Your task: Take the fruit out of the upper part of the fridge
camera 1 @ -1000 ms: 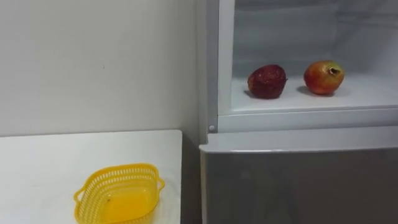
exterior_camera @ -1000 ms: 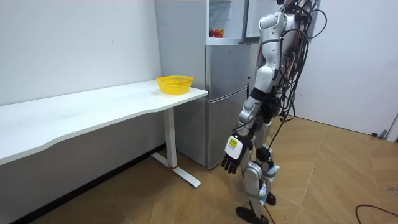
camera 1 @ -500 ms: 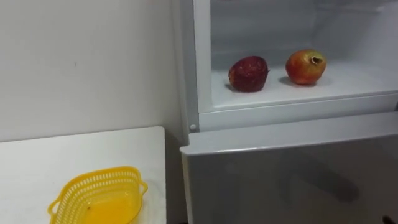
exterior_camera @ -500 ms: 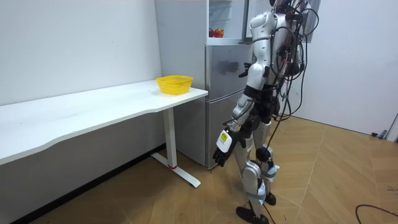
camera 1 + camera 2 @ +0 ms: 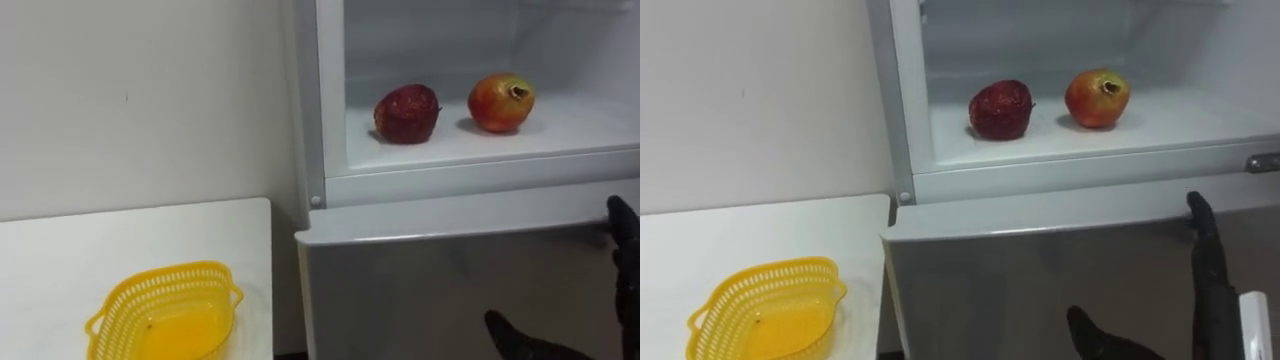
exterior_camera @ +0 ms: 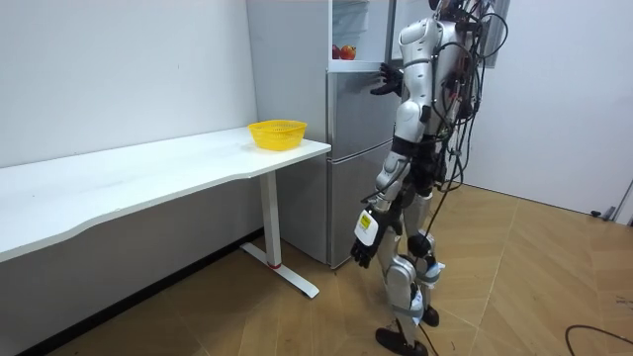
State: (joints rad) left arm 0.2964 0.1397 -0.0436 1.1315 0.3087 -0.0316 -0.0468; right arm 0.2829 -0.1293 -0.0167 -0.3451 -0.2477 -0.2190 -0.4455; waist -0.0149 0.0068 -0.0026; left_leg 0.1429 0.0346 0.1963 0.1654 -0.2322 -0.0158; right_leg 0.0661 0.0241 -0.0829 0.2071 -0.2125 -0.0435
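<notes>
A dark red fruit [image 5: 1001, 109] and, at its 3 o'clock, a red-yellow fruit [image 5: 1097, 97] were seen lying apart on the shelf [image 5: 1090, 145] of the open upper fridge, untouched. The right hand [image 5: 1208, 275] was held up at 5 o'clock before the lower fridge door [image 5: 1020, 280], fingers straight, grasping nothing. The left hand [image 6: 363, 249] was hung relaxed and empty by the thigh, and a yellow basket [image 5: 760, 310] was set on the white surface [image 5: 700, 240] at 7 o'clock.
</notes>
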